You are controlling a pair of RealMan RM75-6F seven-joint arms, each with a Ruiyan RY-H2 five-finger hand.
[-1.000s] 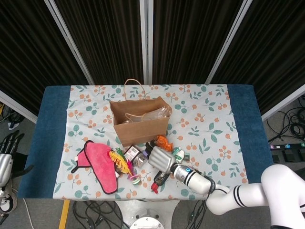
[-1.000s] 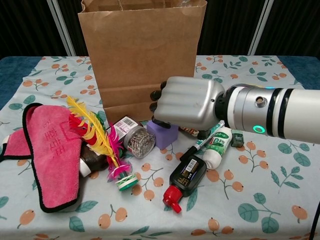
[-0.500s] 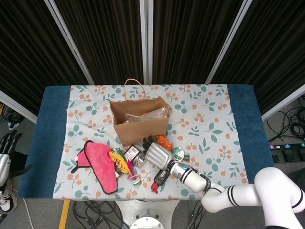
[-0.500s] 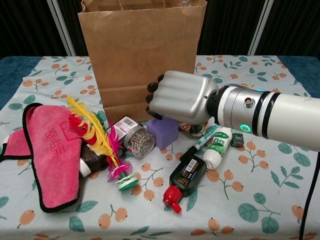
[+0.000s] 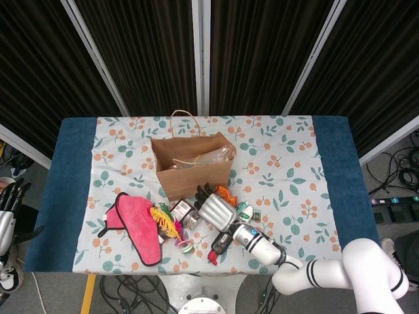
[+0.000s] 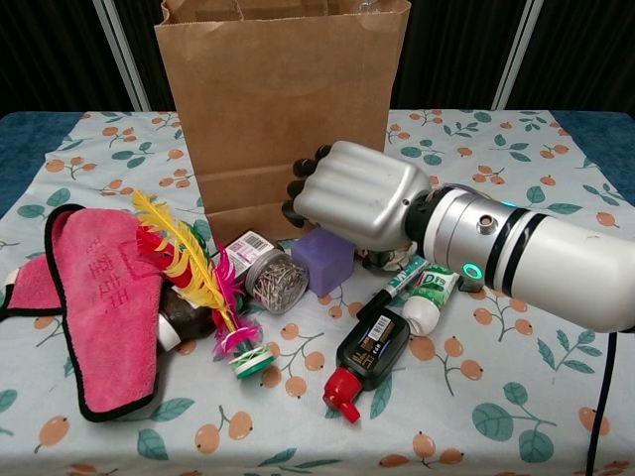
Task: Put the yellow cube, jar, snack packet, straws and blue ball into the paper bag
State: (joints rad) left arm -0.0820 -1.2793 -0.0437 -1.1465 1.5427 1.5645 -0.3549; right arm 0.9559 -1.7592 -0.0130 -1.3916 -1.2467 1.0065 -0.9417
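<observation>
Your landmark is the tall brown paper bag [image 6: 283, 104], standing upright and open at its top. Just in front of it your right hand [image 6: 352, 195] hovers with fingers mostly open, holding nothing I can see. Your left hand [image 5: 8, 206] hangs beyond the table's left edge, far from the bag; it is open and empty. The small clear jar [image 6: 270, 281] of metal clips lies on its side before the bag, left of the purple cube [image 6: 325, 263]. It is probably stiff, smooth and slippery, so grip around its body. Its label is not readable.
</observation>
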